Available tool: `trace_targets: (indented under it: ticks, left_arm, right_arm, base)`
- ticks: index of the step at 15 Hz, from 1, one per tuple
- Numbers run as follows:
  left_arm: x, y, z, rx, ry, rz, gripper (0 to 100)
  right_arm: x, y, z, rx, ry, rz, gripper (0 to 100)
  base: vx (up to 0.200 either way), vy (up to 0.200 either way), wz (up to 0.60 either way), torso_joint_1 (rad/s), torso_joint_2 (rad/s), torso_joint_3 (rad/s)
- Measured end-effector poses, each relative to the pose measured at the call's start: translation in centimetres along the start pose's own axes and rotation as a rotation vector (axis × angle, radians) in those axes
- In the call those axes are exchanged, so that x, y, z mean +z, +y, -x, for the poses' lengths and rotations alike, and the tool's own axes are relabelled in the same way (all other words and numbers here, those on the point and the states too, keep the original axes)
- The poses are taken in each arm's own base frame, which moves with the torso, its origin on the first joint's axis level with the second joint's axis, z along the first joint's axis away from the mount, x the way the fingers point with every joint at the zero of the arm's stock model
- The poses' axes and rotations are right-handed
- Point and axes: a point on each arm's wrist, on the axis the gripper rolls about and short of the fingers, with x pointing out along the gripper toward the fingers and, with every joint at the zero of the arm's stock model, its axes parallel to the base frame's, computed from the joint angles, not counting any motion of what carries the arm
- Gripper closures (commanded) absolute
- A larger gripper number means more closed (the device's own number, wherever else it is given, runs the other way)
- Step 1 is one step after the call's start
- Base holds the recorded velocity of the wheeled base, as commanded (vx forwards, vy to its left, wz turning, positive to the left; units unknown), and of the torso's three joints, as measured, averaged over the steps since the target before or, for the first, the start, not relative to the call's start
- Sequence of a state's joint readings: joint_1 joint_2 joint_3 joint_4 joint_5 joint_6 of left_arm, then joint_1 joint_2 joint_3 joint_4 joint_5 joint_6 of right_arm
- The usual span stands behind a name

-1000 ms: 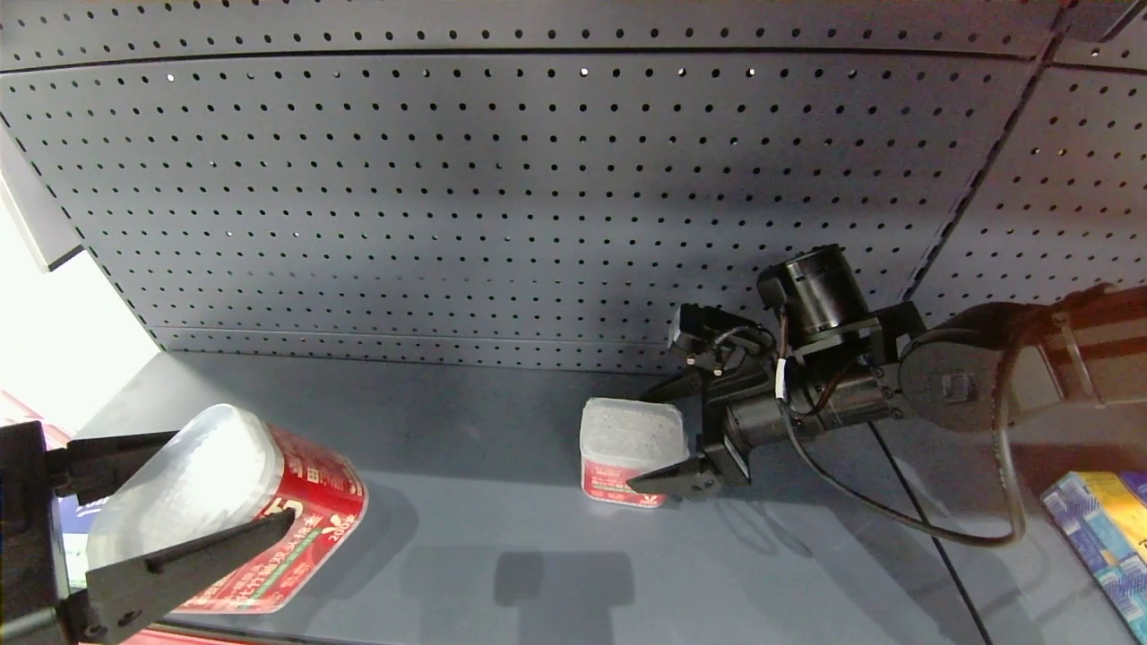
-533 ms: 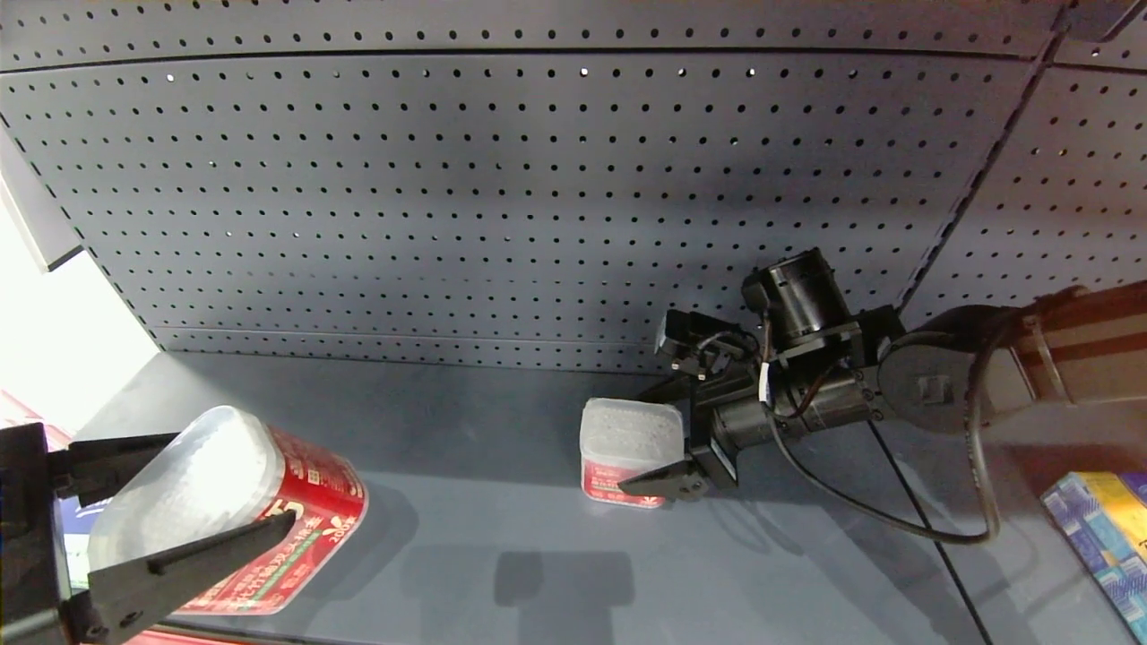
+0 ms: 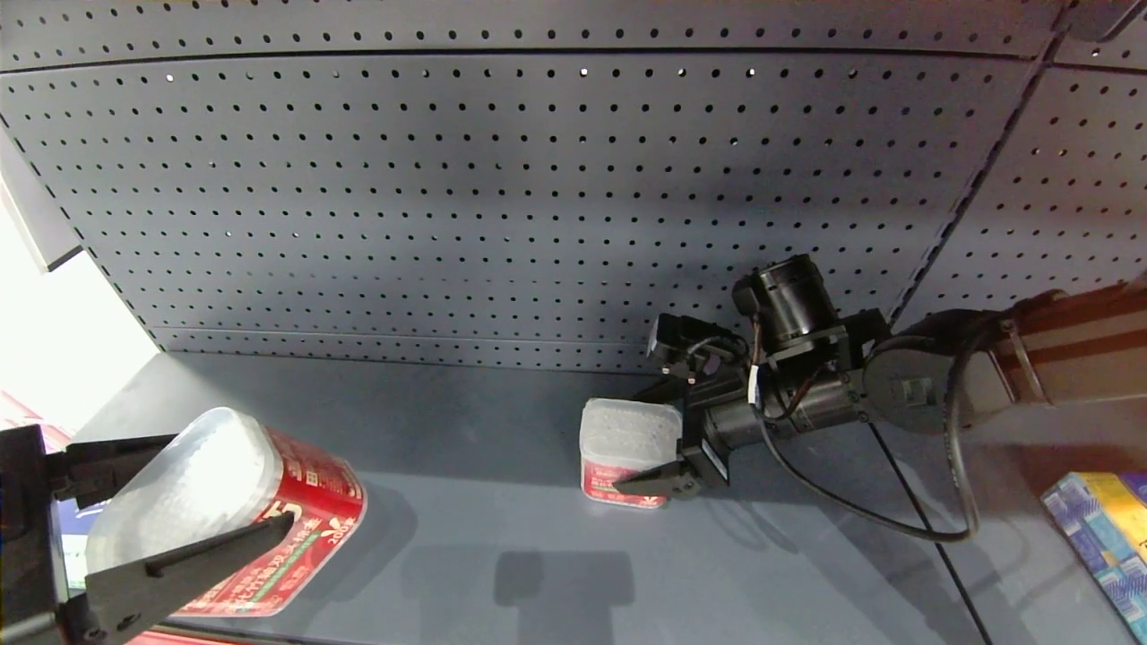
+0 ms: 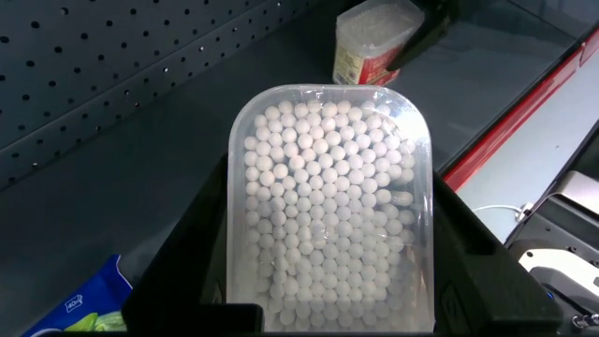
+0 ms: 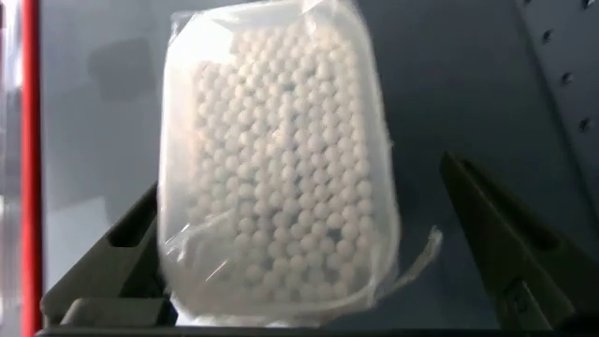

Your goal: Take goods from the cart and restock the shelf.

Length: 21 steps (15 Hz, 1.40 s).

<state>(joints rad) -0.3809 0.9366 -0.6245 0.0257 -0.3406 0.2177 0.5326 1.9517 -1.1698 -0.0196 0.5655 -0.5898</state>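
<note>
A clear tub of white beads with a red label lies tilted above the shelf's front left corner, and my left gripper is shut on its sides. The left wrist view looks onto its bead-filled top. A second tub of the same kind stands upright on the shelf floor near the back wall. My right gripper is open with one finger on each side of it. In the right wrist view this tub sits between the fingers, with a gap on one side.
A grey pegboard forms the back wall, with an upright post at the right. Blue and yellow packs lie at the shelf's right end. A blue packet lies under the left gripper. Bare shelf floor lies between the tubs.
My right arm has slid a little to the left, bringing its fingers further along the standing tub. The tub itself and the left gripper with its tub have stayed put.
</note>
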Motion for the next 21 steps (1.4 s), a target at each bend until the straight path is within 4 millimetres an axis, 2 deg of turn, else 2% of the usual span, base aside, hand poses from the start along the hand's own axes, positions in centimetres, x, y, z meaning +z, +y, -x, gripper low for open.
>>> trace_targets:
  ticks: [9,13,17,21]
  left_arm:
    - [0.0,0.0,0.0,0.001,-0.001,0.0,100]
    - [0.0,0.0,0.0,0.0,-0.002,-0.001,100]
    - [0.0,0.0,0.1,-0.002,-0.003,-0.001,100]
    - [0.0,0.0,0.0,-0.003,-0.001,-0.001,100]
  right_arm:
    - [-0.1,0.0,0.0,-0.011,-0.003,-0.004,100]
    - [-0.4,1.0,0.9,-0.001,0.004,-0.005,100]
    - [-0.5,3.5,2.3,0.026,0.011,0.004,100]
    - [-1.8,6.5,3.2,0.045,0.068,0.011,100]
  base:
    - [0.0,0.0,0.0,0.0,0.0,0.0]
    - [0.0,0.0,0.0,0.0,0.0,0.0]
    - [0.0,0.0,0.0,0.0,0.0,0.0]
    - [0.0,0.0,0.0,0.0,0.0,0.0]
